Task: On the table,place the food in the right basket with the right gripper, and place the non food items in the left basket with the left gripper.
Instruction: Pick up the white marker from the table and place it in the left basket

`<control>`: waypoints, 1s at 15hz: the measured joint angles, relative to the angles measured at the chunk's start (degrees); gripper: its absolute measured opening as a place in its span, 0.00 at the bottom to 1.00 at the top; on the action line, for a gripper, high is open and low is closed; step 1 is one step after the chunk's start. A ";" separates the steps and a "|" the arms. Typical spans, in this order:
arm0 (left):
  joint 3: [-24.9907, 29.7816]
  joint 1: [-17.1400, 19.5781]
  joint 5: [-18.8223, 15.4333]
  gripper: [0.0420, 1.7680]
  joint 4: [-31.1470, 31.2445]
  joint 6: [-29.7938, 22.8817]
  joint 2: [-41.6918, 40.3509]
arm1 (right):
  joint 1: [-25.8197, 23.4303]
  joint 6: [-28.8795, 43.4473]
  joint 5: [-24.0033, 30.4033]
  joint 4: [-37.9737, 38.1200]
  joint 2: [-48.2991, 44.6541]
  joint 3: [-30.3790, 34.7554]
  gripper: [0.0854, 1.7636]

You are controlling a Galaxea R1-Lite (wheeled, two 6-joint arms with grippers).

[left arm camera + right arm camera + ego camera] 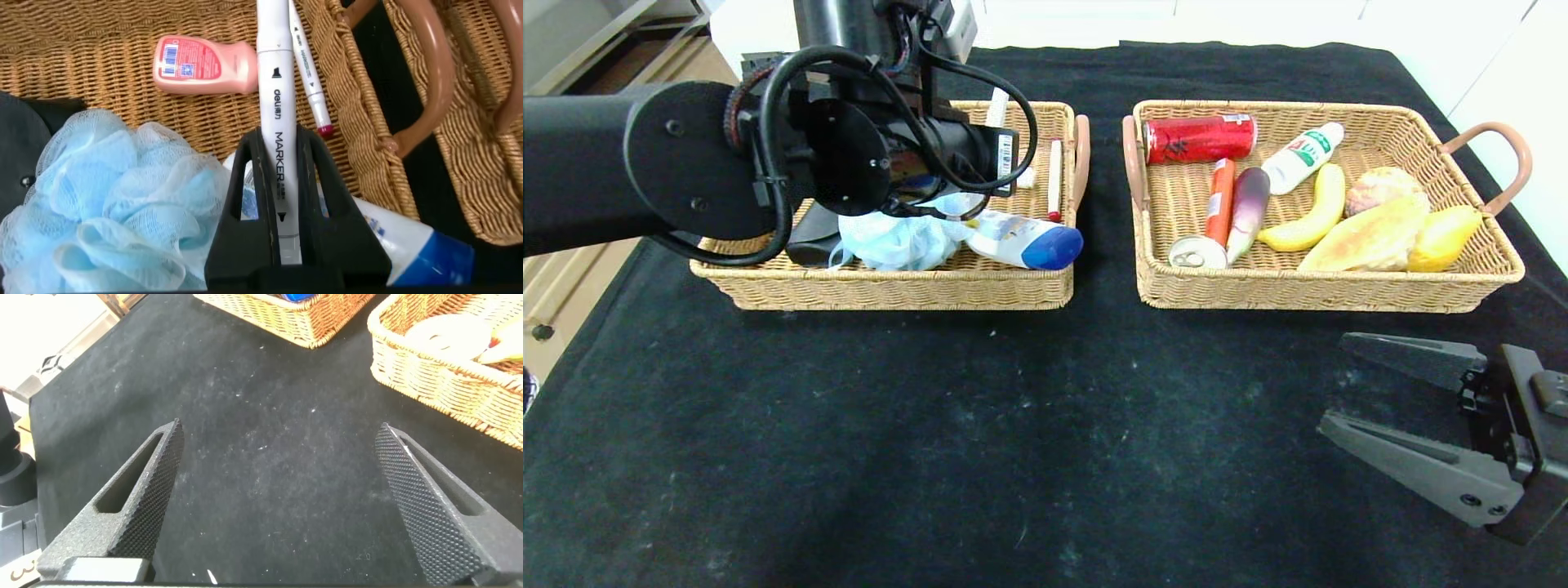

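My left gripper (278,139) is shut on a white marker (276,122), held above the left basket (890,287). In the head view the left arm hides the jaws. Under it lie the pale blue pouf (898,241), the white bottle with the blue cap (1025,241) and the black glasses case (809,237). The right basket (1323,290) holds the purple eggplant (1248,212) and the orange sausage stick (1219,202). My right gripper (1335,384) stands open and empty over the table (1013,425) at the near right, in front of the right basket.
A second marker with a red tip (309,82) and a small pink bottle (204,65) also lie in the left basket. A red can (1199,137), a white bottle (1303,157), a banana (1307,216), bread and other yellow food fill the right basket.
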 joint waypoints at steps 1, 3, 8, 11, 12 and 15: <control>-0.85 0.41 -0.15 0.12 -0.11 0.13 0.82 | 0.00 0.00 0.00 0.00 -0.04 0.00 0.97; -2.50 1.16 -0.21 0.12 -0.30 0.16 2.15 | 0.00 -0.02 0.00 0.00 -0.09 0.00 0.97; -3.19 1.66 -0.12 0.24 -0.34 0.06 3.58 | 0.00 0.00 0.02 -0.10 -0.09 0.00 0.97; -3.22 1.66 -0.10 0.48 -0.33 0.05 3.63 | -0.06 0.00 0.00 -0.07 -0.15 -0.07 0.97; -3.22 1.68 -0.09 0.53 -0.30 0.05 3.61 | -0.06 0.00 0.00 -0.07 -0.20 -0.07 0.97; -2.76 1.68 -0.01 0.68 -0.11 0.05 3.39 | -0.06 0.00 -0.01 -0.11 -0.26 -0.10 0.97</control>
